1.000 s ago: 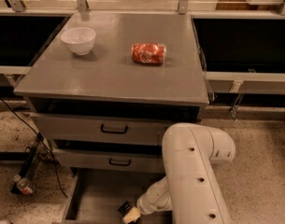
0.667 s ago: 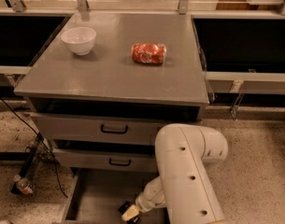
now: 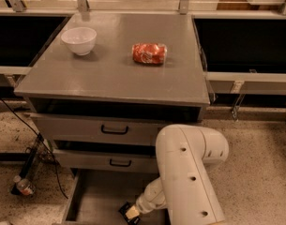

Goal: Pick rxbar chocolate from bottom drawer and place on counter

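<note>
One gripper [image 3: 130,213] sits low in the bottom drawer [image 3: 99,196], beneath the counter [image 3: 109,74] front. Whether it grips anything, I cannot tell.

No text can be read, even on the red can [image 3: 149,53] on the counter [image 3: 114,76]; the gripper [image 3: 128,213] sits inside the open bottom drawer [image 3: 93,198].
</note>
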You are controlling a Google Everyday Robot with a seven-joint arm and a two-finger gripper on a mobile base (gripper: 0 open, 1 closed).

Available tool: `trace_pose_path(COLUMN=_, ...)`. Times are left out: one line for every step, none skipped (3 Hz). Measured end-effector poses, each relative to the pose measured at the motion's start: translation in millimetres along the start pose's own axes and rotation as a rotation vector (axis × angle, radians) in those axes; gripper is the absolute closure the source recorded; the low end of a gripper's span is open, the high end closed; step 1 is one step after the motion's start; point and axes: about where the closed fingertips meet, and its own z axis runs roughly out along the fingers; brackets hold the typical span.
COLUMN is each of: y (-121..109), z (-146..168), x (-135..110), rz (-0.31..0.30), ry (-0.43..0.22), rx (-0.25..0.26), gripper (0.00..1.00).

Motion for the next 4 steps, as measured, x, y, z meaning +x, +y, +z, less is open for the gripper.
trace_pose_path(y=0.0, z=0.0, x=0.0, rz=0.000, ry=0.000, rx=0.000, gripper=0.49)
trace_pose_path(y=1.0, z=1.7, x=0.7, rz=0.000, ry=0.007, rx=-0.011, gripper=0.71)
trace_pose_path(y=1.0, z=1.8, x=0.7, rz=0.000, ry=0.007, rx=-0.011, gripper=0.62)
trace_pose_path(y=1.0, z=1.8, x=0.7, rz=0.000, ry=0.007, rx=-0.011, gripper=0.40)
